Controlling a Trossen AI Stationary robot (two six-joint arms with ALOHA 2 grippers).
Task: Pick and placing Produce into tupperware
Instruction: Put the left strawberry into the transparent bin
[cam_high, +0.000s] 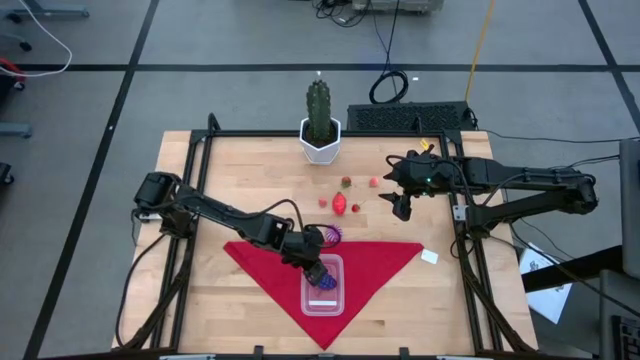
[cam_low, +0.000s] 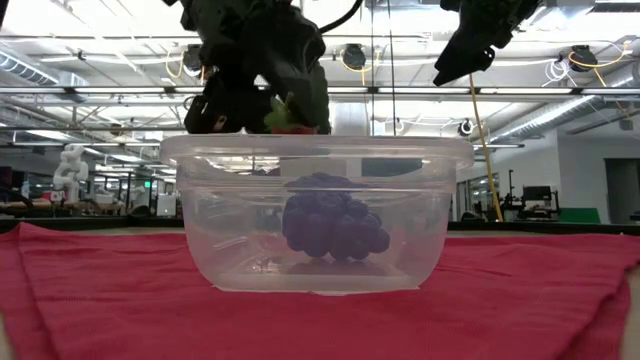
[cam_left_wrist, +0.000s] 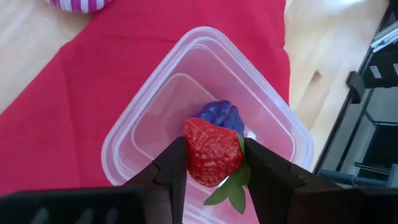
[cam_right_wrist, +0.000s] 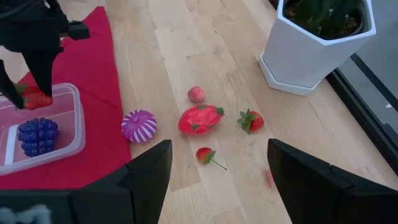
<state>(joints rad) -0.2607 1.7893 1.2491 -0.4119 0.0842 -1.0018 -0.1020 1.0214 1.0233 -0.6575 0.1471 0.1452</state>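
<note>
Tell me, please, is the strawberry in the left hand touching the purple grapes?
Apart. The low view shows the strawberry in the left hand above the tupperware rim, grapes on its floor.

Clear tupperware on red cloth, purple grapes inside; strawberry held above it.

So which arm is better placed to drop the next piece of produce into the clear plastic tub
Left. Its pincer already grips a red toy strawberry directly above the clear rectangular plastic container, which holds one dark purple berry cluster. The right pincer hangs open and empty, away from the tub.
</note>
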